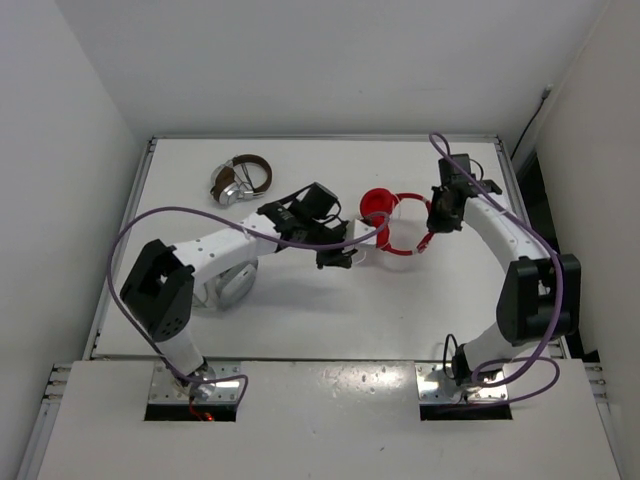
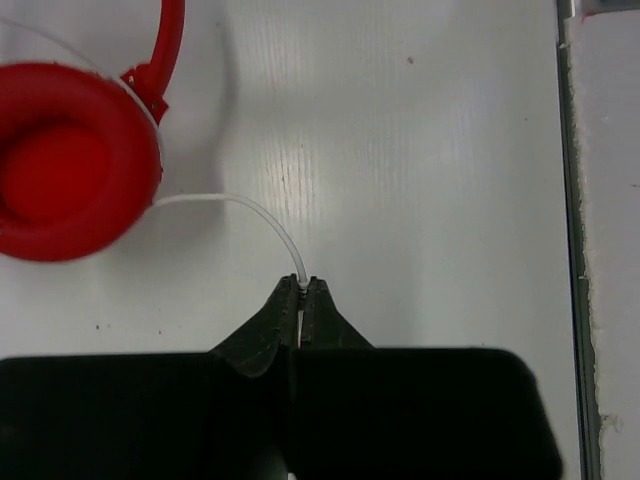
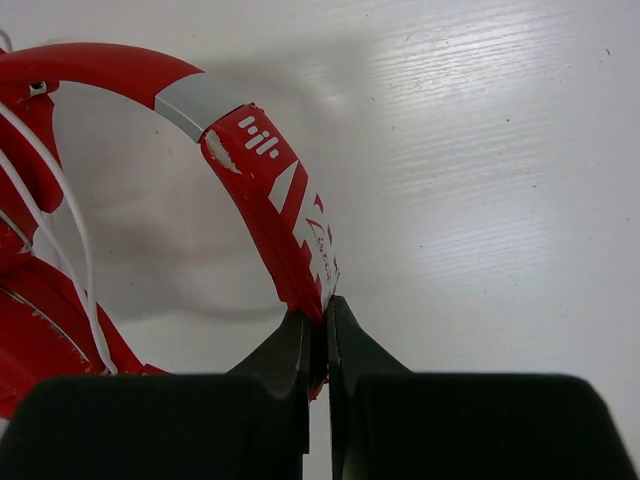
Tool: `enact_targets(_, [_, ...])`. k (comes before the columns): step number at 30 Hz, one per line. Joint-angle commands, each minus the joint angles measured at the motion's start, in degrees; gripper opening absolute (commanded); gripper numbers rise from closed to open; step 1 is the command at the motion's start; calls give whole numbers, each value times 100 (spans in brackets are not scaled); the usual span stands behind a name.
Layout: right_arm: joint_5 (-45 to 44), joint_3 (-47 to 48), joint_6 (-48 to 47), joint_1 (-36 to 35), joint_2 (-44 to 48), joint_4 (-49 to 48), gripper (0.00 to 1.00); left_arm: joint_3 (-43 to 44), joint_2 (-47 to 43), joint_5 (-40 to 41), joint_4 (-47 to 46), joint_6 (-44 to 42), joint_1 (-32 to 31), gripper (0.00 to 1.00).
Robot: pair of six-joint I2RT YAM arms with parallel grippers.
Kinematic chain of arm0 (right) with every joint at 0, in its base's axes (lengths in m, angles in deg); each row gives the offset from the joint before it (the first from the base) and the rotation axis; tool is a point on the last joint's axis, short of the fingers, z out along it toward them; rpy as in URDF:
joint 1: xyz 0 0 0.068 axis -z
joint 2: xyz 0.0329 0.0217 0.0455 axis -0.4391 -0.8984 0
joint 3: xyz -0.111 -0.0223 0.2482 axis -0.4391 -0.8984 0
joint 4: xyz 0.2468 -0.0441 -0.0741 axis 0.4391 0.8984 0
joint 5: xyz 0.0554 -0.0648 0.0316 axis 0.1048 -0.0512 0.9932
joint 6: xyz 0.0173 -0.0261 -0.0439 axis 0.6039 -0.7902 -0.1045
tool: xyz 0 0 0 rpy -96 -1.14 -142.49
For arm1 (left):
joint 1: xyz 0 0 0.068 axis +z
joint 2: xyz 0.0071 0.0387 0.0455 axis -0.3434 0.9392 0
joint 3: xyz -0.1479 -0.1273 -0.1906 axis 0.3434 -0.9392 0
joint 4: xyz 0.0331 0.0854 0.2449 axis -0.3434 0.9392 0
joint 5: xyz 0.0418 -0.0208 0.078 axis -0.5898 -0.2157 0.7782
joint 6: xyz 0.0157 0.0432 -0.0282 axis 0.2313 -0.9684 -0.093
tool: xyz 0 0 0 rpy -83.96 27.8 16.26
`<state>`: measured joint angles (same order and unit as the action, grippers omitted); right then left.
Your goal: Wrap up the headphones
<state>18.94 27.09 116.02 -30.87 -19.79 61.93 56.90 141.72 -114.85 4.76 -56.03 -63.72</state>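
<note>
Left gripper (image 2: pixel 302 288): pinched shut on the thin white cable (image 2: pixel 245 204) of the bright red over-ear headphones (image 1: pixel 385 215).
Right gripper (image 3: pixel 322 312): clamped on their red headband (image 3: pixel 275 190).
Place: middle of the white table (image 1: pixel 300 310), white walls (image 1: pixel 60 120) around.

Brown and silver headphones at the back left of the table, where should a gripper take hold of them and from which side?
Probably the thin brown headband, coming straight down from above. The brown and silver headphones lie flat on the table, so the band's arc is exposed and looks narrow enough to pinch, while the silver ear cups look broad and rounded.
</note>
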Motion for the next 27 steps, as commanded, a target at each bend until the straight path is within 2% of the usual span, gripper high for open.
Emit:
enact_targets(1, [-105, 416, 203, -168, 22, -385, 0, 410, 231, -575, 157, -242, -84, 0])
enact_targets(10, [-159, 469, 150, -283, -31, -385, 0, 1140, 767, -926, 341, -374, -251, 0])
enact_targets(13, [-159, 417, 97, -344, 21, -385, 0, 1368, 890, -874, 341, -182, -303, 0])
enact_targets(15, [-159, 416, -34, -406, 91, -385, 0, 1431, 961, -786, 79, 274, -303, 0])
enact_targets(18, [-159, 127, -87, -519, 284, -385, 0, 1588, 1014, -786, -834, 1030, -92, 0])
enact_targets(23, [-212, -84, -289, -713, 539, -490, 0, 2212, 1435, -566, -994, 1347, 31, 0])
enact_targets(27, [-212, -216, -465, -713, 681, -491, 0, 2511, 1647, -249, -1477, 2033, 364, 0])
